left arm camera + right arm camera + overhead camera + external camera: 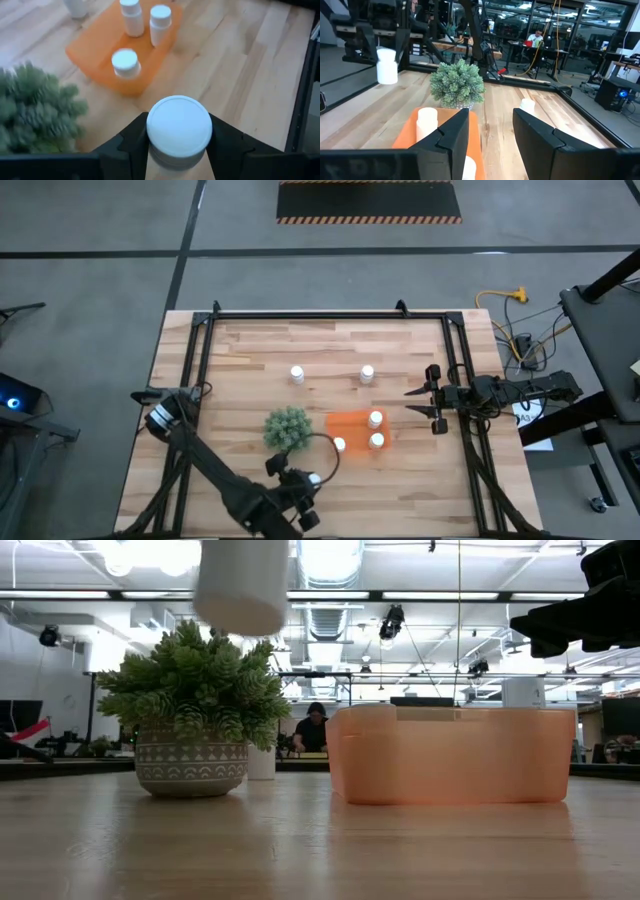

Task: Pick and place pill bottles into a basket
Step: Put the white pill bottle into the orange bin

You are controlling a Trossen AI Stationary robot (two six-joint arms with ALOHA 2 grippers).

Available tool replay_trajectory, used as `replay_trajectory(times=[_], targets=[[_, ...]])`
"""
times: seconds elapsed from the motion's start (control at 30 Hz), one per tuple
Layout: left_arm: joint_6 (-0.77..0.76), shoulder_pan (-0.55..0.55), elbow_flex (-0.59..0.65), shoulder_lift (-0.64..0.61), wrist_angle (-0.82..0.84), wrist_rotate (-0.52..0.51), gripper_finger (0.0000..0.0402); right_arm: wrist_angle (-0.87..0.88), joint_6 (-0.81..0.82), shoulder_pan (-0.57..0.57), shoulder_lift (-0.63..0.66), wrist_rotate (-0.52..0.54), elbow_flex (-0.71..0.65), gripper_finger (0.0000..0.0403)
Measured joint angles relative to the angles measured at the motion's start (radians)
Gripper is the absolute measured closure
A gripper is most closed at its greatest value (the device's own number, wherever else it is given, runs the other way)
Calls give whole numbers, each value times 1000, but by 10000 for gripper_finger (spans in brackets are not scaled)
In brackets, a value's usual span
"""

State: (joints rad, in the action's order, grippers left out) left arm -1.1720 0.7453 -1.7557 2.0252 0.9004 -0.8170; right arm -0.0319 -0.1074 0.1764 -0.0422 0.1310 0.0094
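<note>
My left gripper [304,483] is near the table's near edge, in front of the green plant [287,427], and is shut on a white pill bottle [180,129]. The orange basket [358,430] lies right of the plant and holds three bottles [375,418] [377,441] [339,444]. Two more bottles stand on their bases on the table farther back [297,374] [367,373]. My right gripper [420,402] is open and empty just right of the basket, above the table. My left gripper pinches the bottle between its two fingers [132,142], which lie on opposite sides of its body just under the cap [179,159]. The fingers come from above. The bottle is upright and lifted clear of the table, as the low view [242,585] shows.
The potted plant [195,710] stands close to the basket's left side. A black frame [455,360] runs along the table's left, far and right sides. In the low view a person [314,728] sits in the room beyond the table.
</note>
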Motion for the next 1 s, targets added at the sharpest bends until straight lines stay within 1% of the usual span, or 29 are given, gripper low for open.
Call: replay_trajectory(times=[0.1,0.23,0.37,0.53,0.67,0.77,1.0], targets=[[66,-41,0,-14,-4,27,260,0,1,0,0,0,0,261],[156,-110,0,-15,-13,92,260,0,2,0,0,0,0,261],[263,-170,0,-15,-67,73,260,0,1,0,0,0,0,261],[414,-217,-4,-34,-179,51,260,0,2,0,0,0,0,261],[530,-260,-5,-49,-266,48,260,0,2,0,0,0,0,261],[610,-290,-5,-48,-299,49,260,0,0,0,0,0,0,261],[627,-333,52,-47,-322,50,260,0,0,0,0,0,0,261]])
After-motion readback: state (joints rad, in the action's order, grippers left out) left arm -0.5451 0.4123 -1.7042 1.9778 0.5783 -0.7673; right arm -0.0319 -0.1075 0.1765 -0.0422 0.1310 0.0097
